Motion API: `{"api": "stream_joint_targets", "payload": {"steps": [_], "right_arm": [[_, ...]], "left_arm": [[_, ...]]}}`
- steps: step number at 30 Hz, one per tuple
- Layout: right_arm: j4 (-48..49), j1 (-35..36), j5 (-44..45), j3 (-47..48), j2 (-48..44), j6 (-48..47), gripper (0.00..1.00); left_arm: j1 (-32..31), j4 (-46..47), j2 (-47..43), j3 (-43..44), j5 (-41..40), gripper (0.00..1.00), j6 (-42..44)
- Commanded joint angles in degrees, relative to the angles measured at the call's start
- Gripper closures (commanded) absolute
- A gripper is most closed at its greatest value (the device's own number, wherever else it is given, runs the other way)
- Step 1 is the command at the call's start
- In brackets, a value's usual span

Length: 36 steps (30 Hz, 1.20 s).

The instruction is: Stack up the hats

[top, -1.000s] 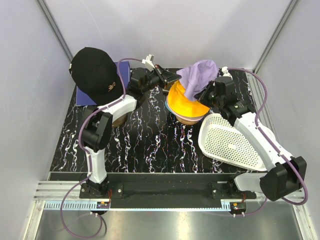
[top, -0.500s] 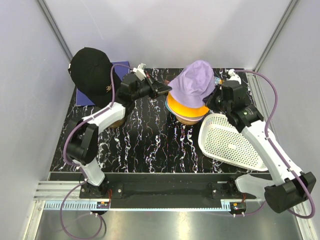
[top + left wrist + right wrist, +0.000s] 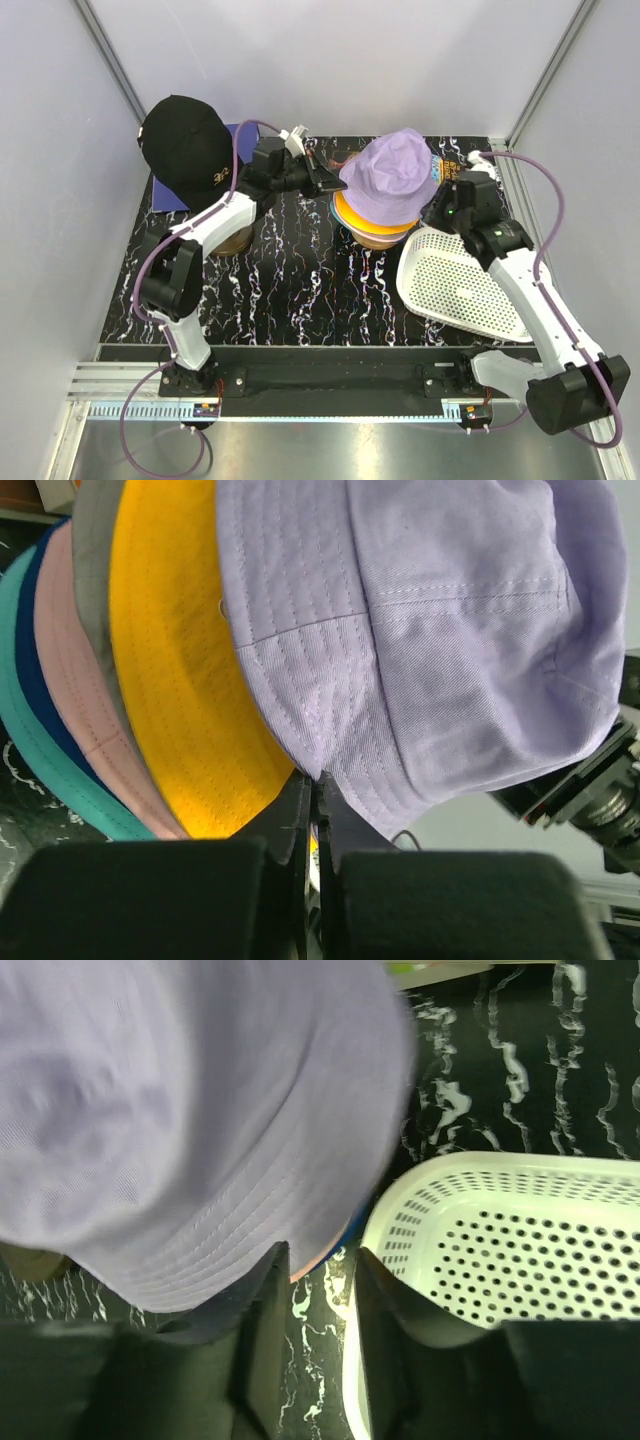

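A lavender bucket hat (image 3: 390,180) sits on top of a stack of hats, above an orange one (image 3: 365,215). In the left wrist view the lavender hat (image 3: 430,630) covers orange (image 3: 180,680), pink (image 3: 75,690) and teal (image 3: 40,770) brims. My left gripper (image 3: 333,183) is shut, its tips (image 3: 318,780) pinching the lavender brim's left edge. My right gripper (image 3: 436,210) stands open just right of the stack; its gap (image 3: 320,1255) holds nothing, and the lavender brim (image 3: 180,1110) lies behind its left finger. A black baseball cap (image 3: 188,150) rests at the back left.
A white perforated basket (image 3: 465,285) lies right of the stack, close against the right gripper, and shows as (image 3: 520,1240) in the right wrist view. A blue pad (image 3: 243,135) lies under the black cap. A tan round object (image 3: 230,242) sits beneath the left arm.
The lavender hat has come down and spread over the orange hat. My right gripper has opened, let go of it and drawn back to the right. The left gripper stays shut on the brim.
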Motion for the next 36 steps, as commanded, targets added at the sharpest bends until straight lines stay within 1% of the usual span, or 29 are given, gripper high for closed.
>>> {"api": "stream_joint_targets", "payload": {"steps": [1, 2, 3, 4, 6, 7, 8, 9, 12, 18, 20, 22, 23, 25, 26, 29, 34, 36], "right_arm": [[-1.21, -10.12, -6.94, 3.30, -5.03, -3.81, 0.43], [-0.86, -12.32, -10.46, 3.66, -4.95, -4.33, 0.41], [-0.16, -16.08, -13.54, 4.09, -4.51, -5.12, 0.39], [0.28, -18.81, -18.97, 4.53, -3.81, -5.13, 0.38], [4.13, -22.95, -26.89, 4.10, -1.53, -4.26, 0.36], [5.63, -23.76, -28.41, 3.49, -0.82, -3.55, 0.35], [9.65, -24.37, -30.34, 2.96, 0.84, -2.85, 0.35], [11.51, -24.99, -34.62, 2.35, 1.99, -1.19, 0.34], [19.16, -25.87, -39.39, -0.46, 6.38, 2.41, 0.33], [31.91, -26.14, -42.48, -7.40, 11.75, 8.05, 0.30], [39.52, -26.40, -43.97, -8.90, 13.59, 11.54, 0.29], [44.73, -26.49, -46.96, -10.84, 15.52, 14.46, 0.29], [49.63, -26.49, -47.76, -11.54, 16.14, 17.52, 0.29], [54.40, -26.58, -49.25, -13.12, 17.81, 20.43, 0.29], [58.69, -26.58, -49.69, -13.65, 18.52, 22.88, 0.29], [63.98, -26.49, -51.54, -14.36, 21.06, 25.97, 0.29], [65.58, -26.49, -53.65, -13.57, 23.79, 26.33, 0.29], [65.85, -26.49, -54.61, -13.04, 24.50, 26.60, 0.30]], "left_arm": [[0.25, -6.12, 0.77, 5.55, -1.52, 1.00, 7.61], [0.25, -7.36, 0.95, 6.86, -2.05, 1.00, 8.58], [0.25, -7.90, 1.30, 7.49, -3.01, 1.00, 10.59], [0.25, -10.95, 1.82, 8.19, -3.46, 1.00, 11.48], [0.25, -12.73, 2.18, 9.51, -4.16, 1.00, 13.15], [0.17, -13.08, 2.35, 9.78, -4.34, 1.00, 13.16], [0.25, -13.09, 2.70, 9.87, -4.43, 1.00, 13.24], [0.25, -13.35, 2.97, 10.39, -4.51, 1.00, 13.24], [0.25, -15.10, 4.02, 11.53, -5.04, 1.00, 13.51], [0.34, -16.25, 4.81, 12.41, -7.06, 1.00, 14.56], [0.60, -16.60, 5.34, 13.20, -7.24, 1.00, 14.56], [0.69, -17.57, 6.75, 14.69, -7.24, 1.00, 14.91], [0.78, -18.00, 7.27, 15.31, -7.59, 1.00, 15.70], [0.87, -19.24, 8.15, 16.28, -8.20, 1.00, 16.84], [1.13, -19.59, 8.51, 17.15, -8.73, 1.00, 17.72], [1.66, -19.77, 9.65, 18.47, -8.82, 1.00, 18.17], [1.83, -19.94, 10.71, 20.06, -8.56, 1.00, 18.61], [1.75, -19.94, 10.79, 20.24, -8.47, 1.00, 18.61]]}}
